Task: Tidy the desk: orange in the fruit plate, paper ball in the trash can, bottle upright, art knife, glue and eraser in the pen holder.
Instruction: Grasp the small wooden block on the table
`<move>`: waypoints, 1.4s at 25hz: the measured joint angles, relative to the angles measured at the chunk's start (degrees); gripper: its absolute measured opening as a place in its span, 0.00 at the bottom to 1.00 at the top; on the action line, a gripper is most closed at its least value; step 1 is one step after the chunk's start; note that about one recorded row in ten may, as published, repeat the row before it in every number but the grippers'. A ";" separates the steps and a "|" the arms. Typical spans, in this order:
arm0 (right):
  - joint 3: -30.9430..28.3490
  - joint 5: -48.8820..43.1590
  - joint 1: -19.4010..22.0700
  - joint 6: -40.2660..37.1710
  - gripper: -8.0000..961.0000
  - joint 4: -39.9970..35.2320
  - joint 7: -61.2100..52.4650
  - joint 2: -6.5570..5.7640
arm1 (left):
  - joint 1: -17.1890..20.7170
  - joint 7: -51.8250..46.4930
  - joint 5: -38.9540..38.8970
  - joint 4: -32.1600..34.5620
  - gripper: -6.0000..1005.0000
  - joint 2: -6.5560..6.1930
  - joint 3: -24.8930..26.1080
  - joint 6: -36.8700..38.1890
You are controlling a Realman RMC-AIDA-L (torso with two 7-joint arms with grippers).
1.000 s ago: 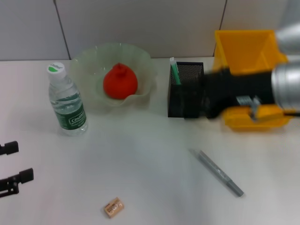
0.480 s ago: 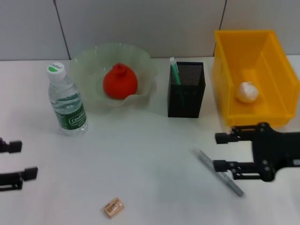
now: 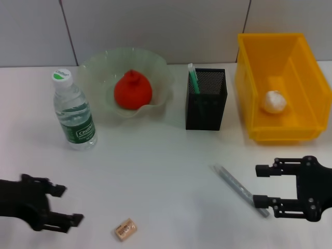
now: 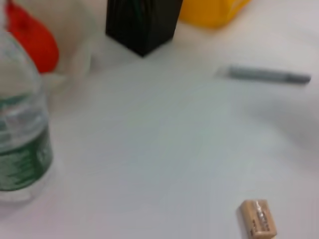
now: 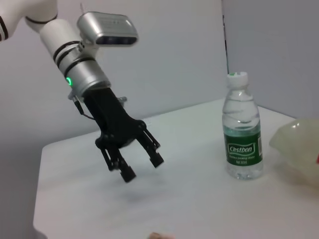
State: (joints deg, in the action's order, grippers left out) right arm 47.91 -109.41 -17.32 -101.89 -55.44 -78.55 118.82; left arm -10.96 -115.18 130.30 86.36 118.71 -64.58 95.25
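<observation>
The orange (image 3: pixel 133 91) lies in the pale green fruit plate (image 3: pixel 158 67). The paper ball (image 3: pixel 273 101) lies in the yellow trash can (image 3: pixel 248 78). The bottle (image 3: pixel 74 111) stands upright at the left. The black mesh pen holder (image 3: pixel 206 99) holds a green stick (image 3: pixel 193 79). The grey art knife (image 3: pixel 240 190) lies flat at the front right. My right gripper (image 3: pixel 258 185) is open just right of its near end. The tan eraser (image 3: pixel 126 229) lies at the front, also in the left wrist view (image 4: pixel 259 224). My left gripper (image 3: pixel 68 204) is open, left of the eraser.
The left wrist view shows the bottle (image 4: pixel 20 144), the orange (image 4: pixel 32 40), the pen holder (image 4: pixel 142 22) and the knife (image 4: pixel 269 74). The right wrist view shows the left gripper (image 5: pixel 142 167) above the table and the bottle (image 5: pixel 242 134).
My right arm has left the trash can, with the paper ball now inside, and come down to the front right by the knife. My left gripper has moved right toward the eraser.
</observation>
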 joint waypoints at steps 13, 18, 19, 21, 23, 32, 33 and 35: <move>-3.14 -1.17 0.61 1.72 0.67 0.43 2.67 -0.52 | -0.58 -22.41 14.37 9.73 0.81 0.17 -29.63 -11.04; -4.21 -1.28 0.70 1.26 0.67 0.50 3.01 -0.52 | -1.72 -29.29 18.37 10.59 0.81 0.18 -35.49 -11.40; -4.41 -1.32 0.75 1.23 0.67 0.50 3.01 -0.52 | -1.73 -30.11 19.03 10.67 0.81 0.20 -36.33 -11.64; -4.58 -1.40 0.80 1.18 0.67 0.51 3.03 -0.52 | -1.75 -31.79 20.21 10.80 0.81 0.23 -37.92 -11.96; -4.58 -1.42 0.85 1.26 0.67 0.51 3.04 -0.52 | -1.90 -33.48 20.84 10.80 0.81 0.27 -39.16 -12.00; -5.21 -1.42 0.89 2.21 0.67 0.59 3.46 -0.17 | -3.86 -38.27 22.30 10.81 0.81 0.38 -42.11 -11.48; -5.25 -1.42 0.89 2.20 0.67 0.59 3.46 -0.17 | -4.07 -38.42 22.22 10.81 0.81 0.38 -42.48 -11.47; -5.31 -1.42 0.93 2.23 0.67 0.60 3.48 -0.12 | -4.41 -38.70 22.06 10.71 0.81 0.38 -42.77 -11.41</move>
State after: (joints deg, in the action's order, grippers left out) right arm 42.60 -110.84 -16.40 -99.67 -54.84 -75.07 118.70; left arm -15.37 -153.88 152.35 97.07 119.09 -107.36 83.84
